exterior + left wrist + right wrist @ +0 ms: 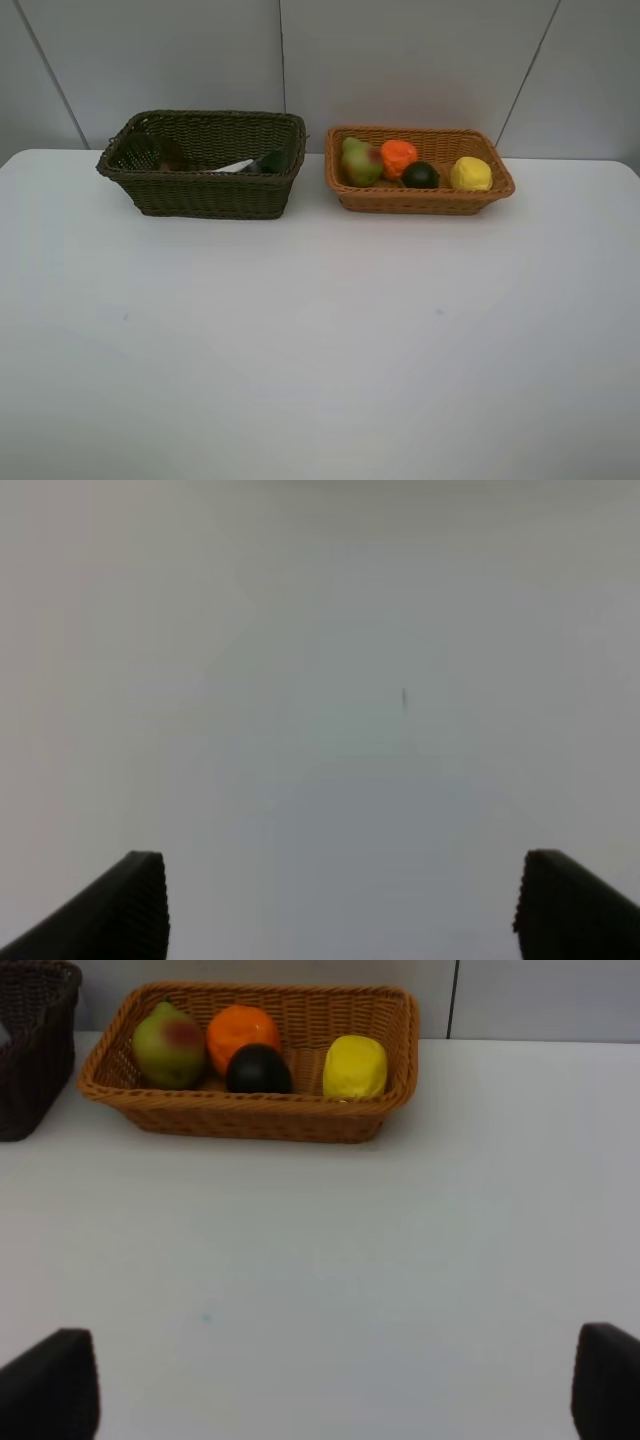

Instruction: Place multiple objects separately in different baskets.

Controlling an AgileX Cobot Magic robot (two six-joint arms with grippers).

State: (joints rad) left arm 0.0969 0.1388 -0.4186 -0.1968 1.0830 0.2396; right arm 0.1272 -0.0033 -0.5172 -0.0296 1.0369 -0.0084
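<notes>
From the high exterior camera, a white table point(320, 340) carries two rectangular woven wicker baskets side by side at its far edge, close together but apart. The dark olive-brown, deeper basket point(205, 192) stands on the left. Inside it, a dark green bottle point(268, 161) lies toward the right end with a white marker point(236, 166) just beside it, and a translucent mauve cup point(165, 153) shows dimly at the left end. The orange-tan, shallower basket point(420, 198) stands on the right and holds four fruits in a row: a green-red mango point(359, 162) at the left, an orange point(399, 157) next, a dark round fruit point(420, 175) slightly nearer, and a yellow lemon point(471, 173) at the right end. No arm appears in this view.

The left wrist camera shows the left claw point(340, 905) spread wide, its two black fingertips point(135, 905) well apart over bare table, gripping nothing.

The right wrist camera shows the right claw point(335, 1390) also spread wide and empty, its dark fingertips point(50, 1385) at the frame's corners. Beyond it sits the orange-tan basket point(250, 1115) with mango point(168, 1045), orange point(241, 1030), dark fruit point(259, 1068) and lemon point(355, 1066); a corner of the dark basket point(35, 1050) shows beside it.
</notes>
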